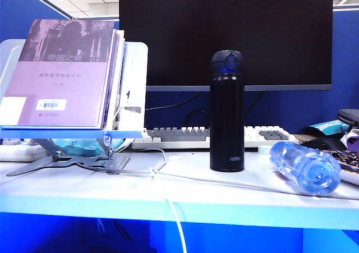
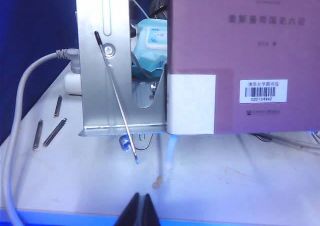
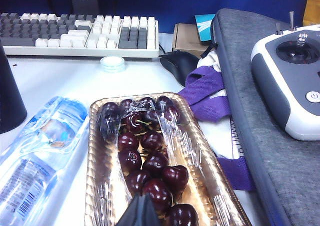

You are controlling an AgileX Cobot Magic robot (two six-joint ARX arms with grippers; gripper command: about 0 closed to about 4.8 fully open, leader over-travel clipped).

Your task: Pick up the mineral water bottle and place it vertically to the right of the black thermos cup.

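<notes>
Lying on its side at the front right of the white table (image 1: 84, 188), the mineral water bottle (image 1: 304, 166) points its base toward the exterior camera and sits well apart from the black thermos cup (image 1: 226, 111), which stands upright near the middle in front of a keyboard (image 1: 185, 135) and a dark monitor (image 1: 224, 34). To the left, a purple book (image 1: 61, 73) leans on a metal stand (image 1: 67, 157), with a white cable (image 1: 168, 191) trailing across the tabletop.

Neither arm shows in the exterior view. From the left wrist, the left gripper (image 2: 140, 211) hangs over bare table before the stand, its dark fingertips pressed together — nothing between them. From the right wrist, the right gripper (image 3: 138, 211) hovers over a gold tray of cherries (image 3: 150, 156), tips together and empty; the bottle lies just beside that tray, possibly touching it. Nearby sit a black mouse (image 3: 180, 65), a purple-strapped bag (image 3: 210, 95) and a grey remote controller (image 3: 295, 80).
</notes>
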